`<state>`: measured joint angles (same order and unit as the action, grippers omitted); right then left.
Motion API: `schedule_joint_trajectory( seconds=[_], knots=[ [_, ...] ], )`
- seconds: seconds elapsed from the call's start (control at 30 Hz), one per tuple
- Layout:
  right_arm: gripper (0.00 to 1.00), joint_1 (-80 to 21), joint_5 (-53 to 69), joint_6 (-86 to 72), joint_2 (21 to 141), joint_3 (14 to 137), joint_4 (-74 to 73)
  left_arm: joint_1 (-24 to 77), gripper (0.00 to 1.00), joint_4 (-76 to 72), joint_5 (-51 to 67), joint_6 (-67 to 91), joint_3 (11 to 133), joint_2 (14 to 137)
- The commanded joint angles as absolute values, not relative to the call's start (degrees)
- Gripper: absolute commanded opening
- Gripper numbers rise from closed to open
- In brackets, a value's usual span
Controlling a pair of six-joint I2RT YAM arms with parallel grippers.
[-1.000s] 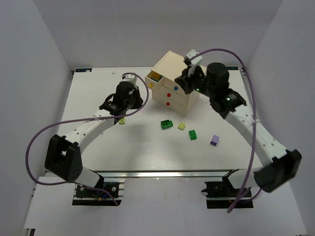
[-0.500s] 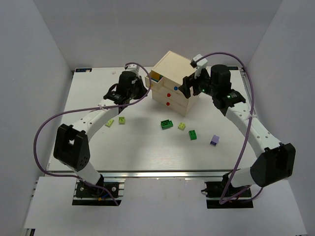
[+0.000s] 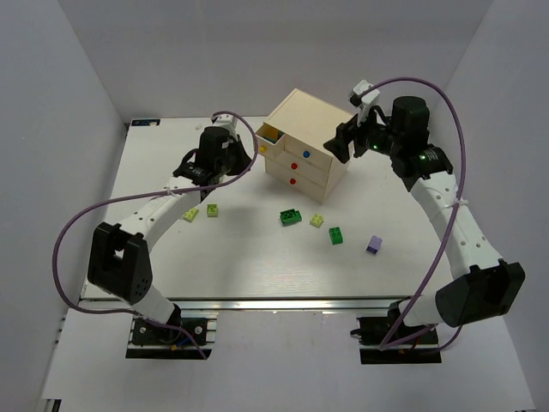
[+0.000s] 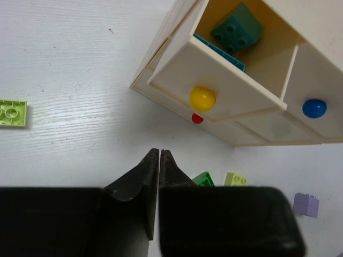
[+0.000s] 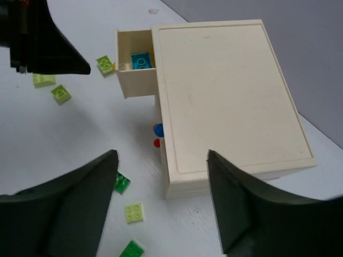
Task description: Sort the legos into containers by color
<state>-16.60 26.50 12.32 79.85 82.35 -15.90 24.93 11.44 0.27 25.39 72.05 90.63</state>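
Just right of the left claw (image 4: 159,153), a green brick (image 4: 202,178) is half hidden by it; the chest (image 4: 252,126) runs off the top edge.

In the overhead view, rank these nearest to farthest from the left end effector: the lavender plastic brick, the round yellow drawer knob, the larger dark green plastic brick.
1. Round yellow drawer knob, beside the left end effector.
2. Larger dark green plastic brick, mid-table.
3. Lavender plastic brick, far right.

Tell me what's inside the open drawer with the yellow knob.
In the cream wooden drawer lies a cyan studded plastic brick, a flatter cyan piece beside it. Its front wall hides the rest.
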Motion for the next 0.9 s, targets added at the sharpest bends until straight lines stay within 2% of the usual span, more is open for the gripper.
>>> schedule_joint_trajectory(
  seconds=[0.0,0.07,0.2,0.33,0.47,0.5,0.87],
  knots=[
    [0.77,-15.82,33.83,20.46,78.04,86.39,-23.19,24.79,0.18,10.11,1.58,24.34,70.76,84.91],
    [0.84,-15.91,34.28,22.75,79.10,87.71,-25.21,24.79,0.20,7.48,2.81,24.52,69.27,84.38],
    [0.88,-16.43,31.39,25.04,85.31,90.87,-27.15,24.79,0.25,4.49,7.46,24.61,68.46,87.70],
    [0.89,-17.05,26.13,25.75,90.17,94.83,-27.69,24.79,0.45,1.77,9.75,22.95,68.99,89.03],
    [0.89,-17.67,21.72,25.57,93.94,99.38,-27.42,24.79,0.55,1.32,11.86,20.92,70.22,90.09],
    [0.89,-18.01,20.14,26.10,98.13,103.41,-30.90,24.79,0.61,0.54,12.65,20.13,70.57,90.87],
    [0.88,-20.65,16.44,26.80,104.32,109.42,-33.22,24.79,0.60,1.32,14.33,16.53,75.93,95.80]
  ],
)
